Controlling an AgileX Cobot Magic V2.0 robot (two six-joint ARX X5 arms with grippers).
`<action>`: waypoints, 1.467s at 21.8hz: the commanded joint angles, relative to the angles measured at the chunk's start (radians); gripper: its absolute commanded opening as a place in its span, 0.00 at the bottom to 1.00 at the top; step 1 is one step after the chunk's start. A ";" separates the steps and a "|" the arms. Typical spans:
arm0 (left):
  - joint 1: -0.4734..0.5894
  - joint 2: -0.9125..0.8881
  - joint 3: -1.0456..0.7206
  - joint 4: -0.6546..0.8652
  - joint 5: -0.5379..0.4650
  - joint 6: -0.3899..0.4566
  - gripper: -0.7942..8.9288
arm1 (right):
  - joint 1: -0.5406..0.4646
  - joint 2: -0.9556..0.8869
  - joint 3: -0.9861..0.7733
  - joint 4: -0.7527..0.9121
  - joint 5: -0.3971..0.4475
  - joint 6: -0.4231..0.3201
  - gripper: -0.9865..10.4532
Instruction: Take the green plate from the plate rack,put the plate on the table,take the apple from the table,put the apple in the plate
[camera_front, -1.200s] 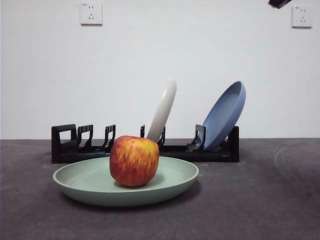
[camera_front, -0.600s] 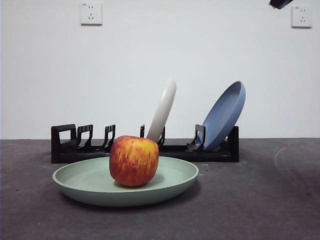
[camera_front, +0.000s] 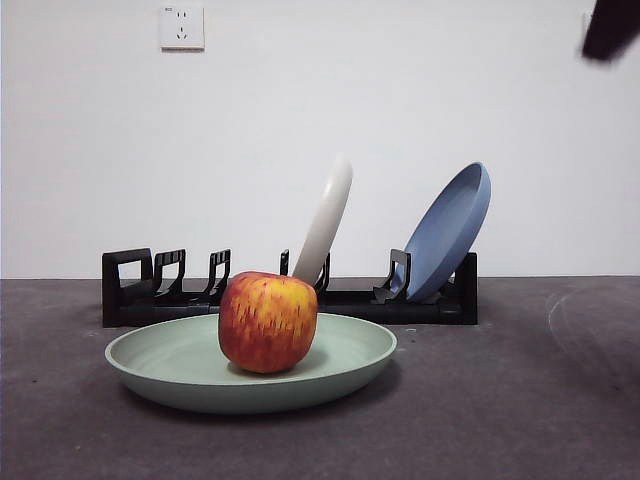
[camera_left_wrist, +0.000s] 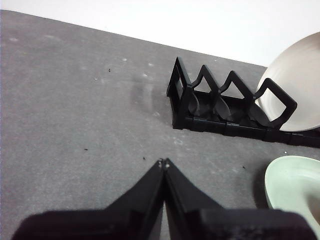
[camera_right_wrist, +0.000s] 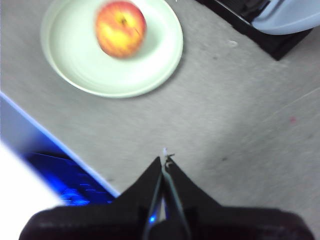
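The red and yellow apple (camera_front: 268, 322) sits in the pale green plate (camera_front: 180, 375), which lies flat on the dark grey table (camera_front: 520, 400) in front of the black plate rack (camera_front: 140, 285). The right wrist view shows the apple (camera_right_wrist: 120, 28) inside the plate (camera_right_wrist: 150, 65) from above. My right gripper (camera_right_wrist: 163, 159) is shut and empty, high above the table, apart from the plate; it shows as a dark tip (camera_front: 610, 28) at the front view's top right. My left gripper (camera_left_wrist: 163, 163) is shut and empty above bare table, near the rack's end (camera_left_wrist: 225, 107).
A cream-white plate (camera_front: 328, 220) and a blue plate (camera_front: 450, 232) stand upright in the rack. The table's front edge (camera_right_wrist: 60, 145) shows in the right wrist view. Wall sockets (camera_front: 182, 27) sit on the white wall behind.
The dark arm tip at the top right has grown larger and come lower and further right into the front view. The apple, plate and rack have not moved.
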 joint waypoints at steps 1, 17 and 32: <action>0.003 0.000 -0.006 0.009 -0.003 0.012 0.08 | -0.046 0.002 -0.137 0.175 0.016 -0.050 0.07; 0.003 0.000 -0.006 0.009 -0.003 0.012 0.08 | -0.855 -0.275 -0.764 1.515 -0.329 -0.205 0.07; 0.003 0.000 -0.006 0.010 -0.003 0.012 0.08 | -0.991 -0.594 -0.907 1.298 -0.357 -0.219 0.07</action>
